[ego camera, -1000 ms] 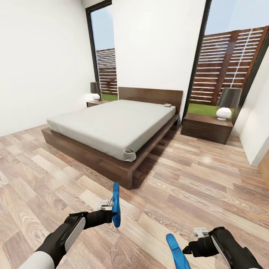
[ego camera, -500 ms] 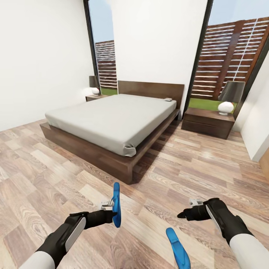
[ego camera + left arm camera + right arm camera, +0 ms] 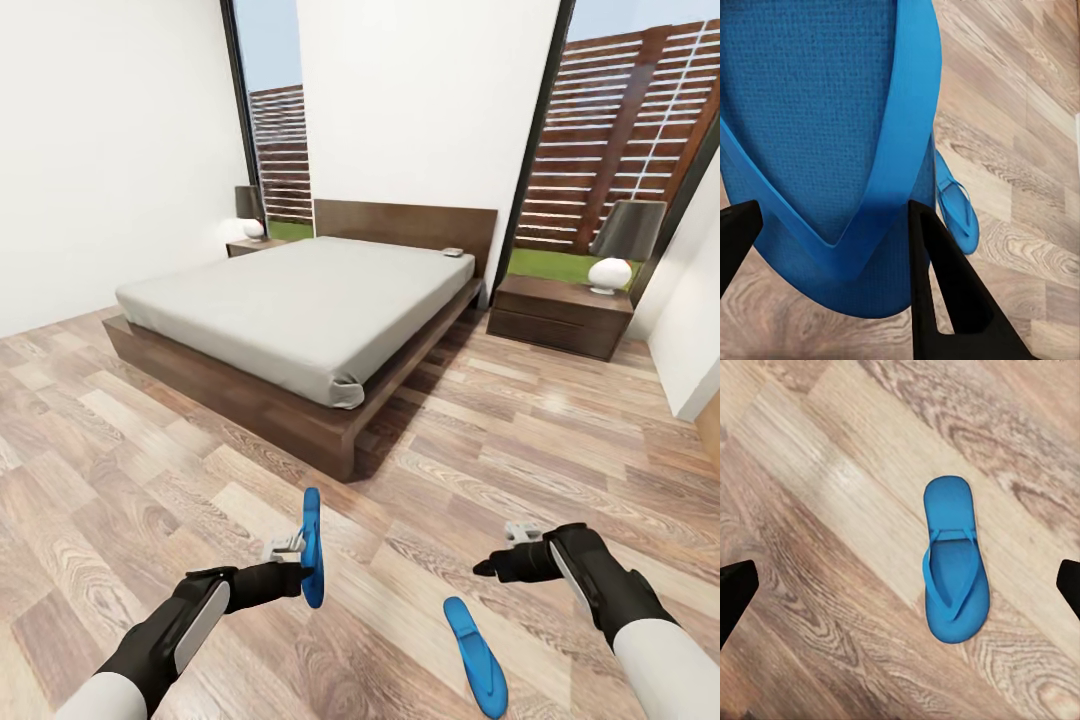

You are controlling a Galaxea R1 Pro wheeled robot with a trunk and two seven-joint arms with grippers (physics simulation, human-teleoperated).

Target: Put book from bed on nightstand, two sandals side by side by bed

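Note:
One bright blue sandal [image 3: 312, 545] stands on edge in my left gripper [image 3: 303, 570], which is shut on it; the left wrist view has its sole [image 3: 817, 112] pressed between the black fingers [image 3: 945, 292]. The other sandal [image 3: 475, 655] lies flat on the wood floor, strap up, and appears under the right wrist camera [image 3: 954, 562]. My right gripper [image 3: 488, 569] hovers above it, open and holding nothing. Further back, the book [image 3: 452, 252] rests on the bed [image 3: 290, 310] near the headboard. A nightstand [image 3: 560, 315] stands right of the bed and another [image 3: 248, 246] on its far side.
Each nightstand carries a lamp [image 3: 612, 272] with a white base and dark shade. Tall windows [image 3: 620, 140] flank the headboard wall. A white wall corner [image 3: 695, 350] juts in at the right. Open plank floor [image 3: 560, 440] runs between me and the bed's right side.
My right gripper has lifted away from the other sandal, which still lies on the floor. The left gripper still holds its sandal. The camera has shifted slightly.

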